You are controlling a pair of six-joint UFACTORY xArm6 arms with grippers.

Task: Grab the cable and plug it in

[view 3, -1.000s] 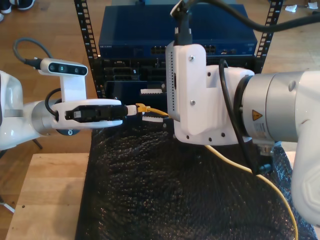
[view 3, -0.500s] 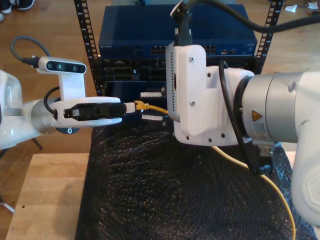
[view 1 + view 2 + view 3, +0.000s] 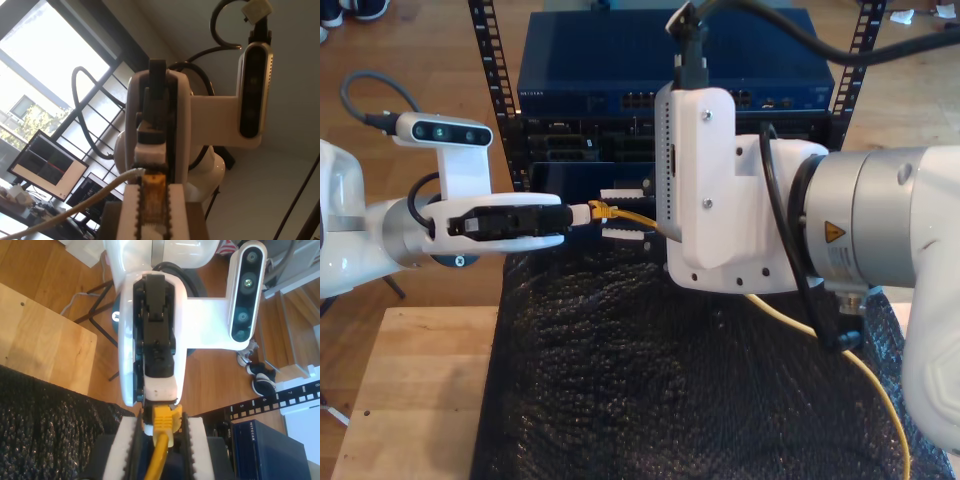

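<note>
The yellow-orange cable (image 3: 632, 218) hangs in the air in front of the rack, its plug end pointing to the exterior view's left. My first gripper (image 3: 582, 213), on the arm at the exterior view's left, is shut on the plug (image 3: 153, 197). My second gripper (image 3: 620, 210), on the big arm at the exterior view's right, is open. Its white toothed fingers (image 3: 122, 450) stand either side of the yellow boot (image 3: 164, 422) with gaps. Behind them the cable drops and trails off to the exterior view's lower right (image 3: 880, 400).
A blue network switch (image 3: 580, 75) with a row of ports (image 3: 640, 100) sits in the black rack behind the grippers. Black bubble wrap (image 3: 620, 380) covers the surface below. A wooden table top (image 3: 410, 400) lies at the exterior view's lower left.
Both arms have shifted only slightly, the first arm a little upward. The second gripper's fingers stand a bit closer together. The plug stays between the two grippers.
</note>
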